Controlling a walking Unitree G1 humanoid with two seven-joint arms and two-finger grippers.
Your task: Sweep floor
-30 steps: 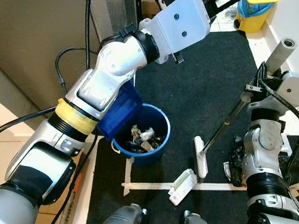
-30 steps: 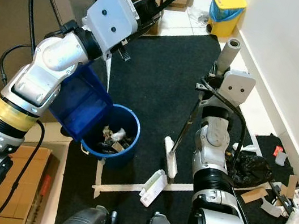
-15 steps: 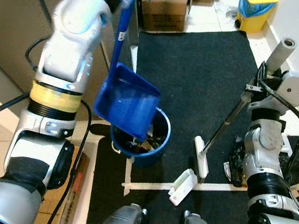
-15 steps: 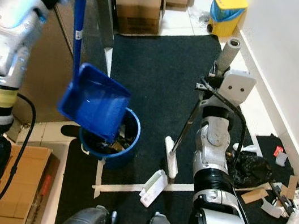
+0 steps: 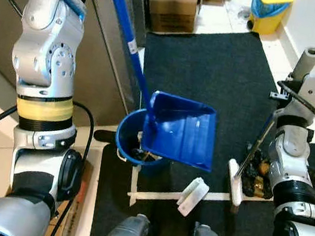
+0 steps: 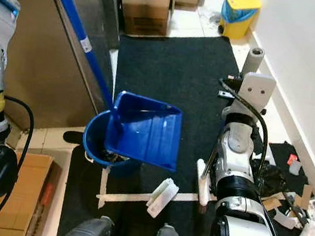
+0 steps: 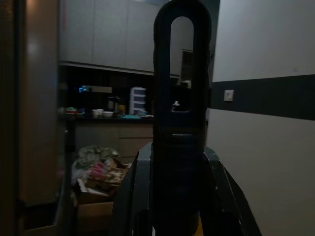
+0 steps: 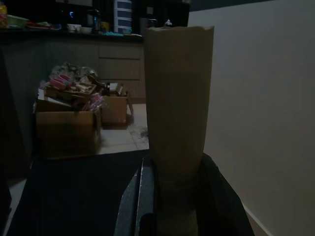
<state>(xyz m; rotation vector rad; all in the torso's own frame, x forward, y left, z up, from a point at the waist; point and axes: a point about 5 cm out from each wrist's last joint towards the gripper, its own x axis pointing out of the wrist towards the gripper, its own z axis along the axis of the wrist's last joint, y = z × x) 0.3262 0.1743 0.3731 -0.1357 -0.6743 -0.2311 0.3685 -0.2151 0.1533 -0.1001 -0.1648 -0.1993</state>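
Black mat [image 5: 213, 73]; wrist views show left claw [image 7: 179, 196] pinching dustpan handle [image 7: 181, 123], right claw [image 8: 177, 206] broom handle [image 8: 179, 98].

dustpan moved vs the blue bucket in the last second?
Yes. The dustpan has swung from the robot's-left side of the blue bucket across its rim to the right side.

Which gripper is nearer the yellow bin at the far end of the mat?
Right. The right gripper, clamping the broom handle, sits just below the yellow bin; the left gripper is across the mat.
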